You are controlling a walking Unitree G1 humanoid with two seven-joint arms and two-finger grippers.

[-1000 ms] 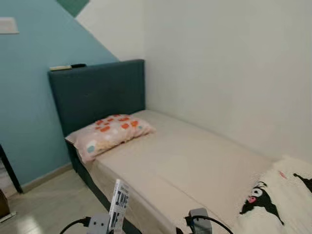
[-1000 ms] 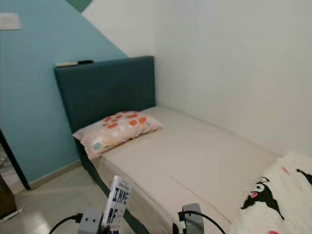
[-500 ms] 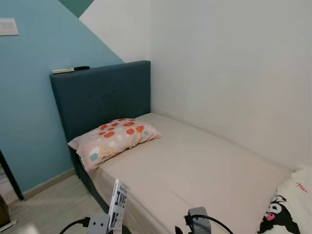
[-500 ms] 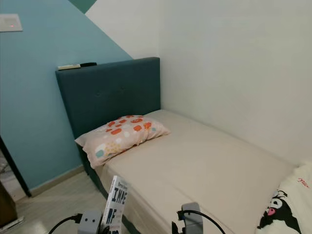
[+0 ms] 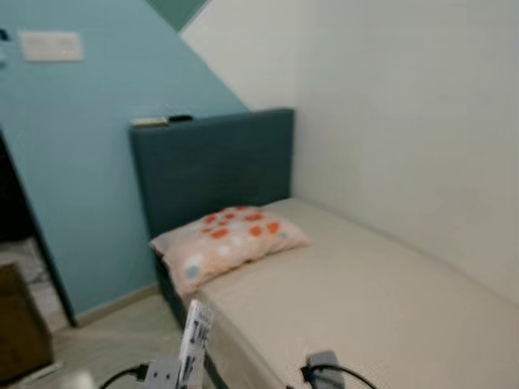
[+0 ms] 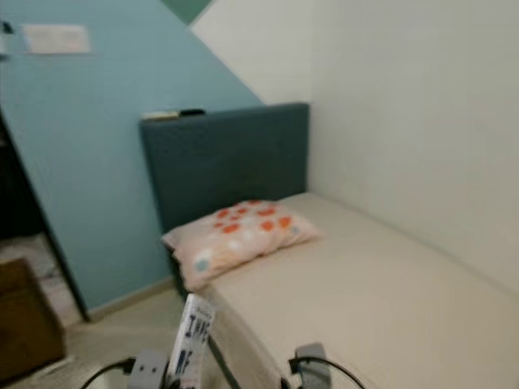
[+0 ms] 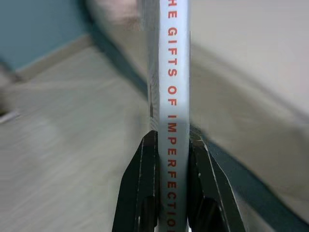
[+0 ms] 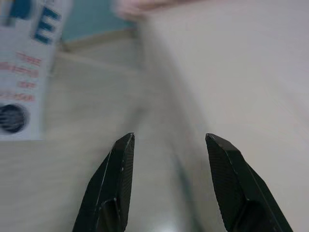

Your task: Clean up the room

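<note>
In the L wrist view the left gripper (image 7: 171, 145) is seen w/ jaws clamped on a white book (image 7: 173, 96), spine upright, red lettering "GIFTS OF IMPERFECTION" legible; in the head views only the book's cover is shown, held low over the floor (image 5: 105, 332) beside the bed (image 5: 381, 300). A brown furniture piece (image 5: 20, 332) is seen far left. A spotted pillow (image 5: 231, 243) is laid by the blue headboard (image 5: 211, 166). The right gripper (image 8: 169, 145) is held w/ jaws wide, empty, at the bed edge.

Red letters "E GIFTS OF IMPERFECTIO" — on the book (image 7: 174, 96) spine.
</note>
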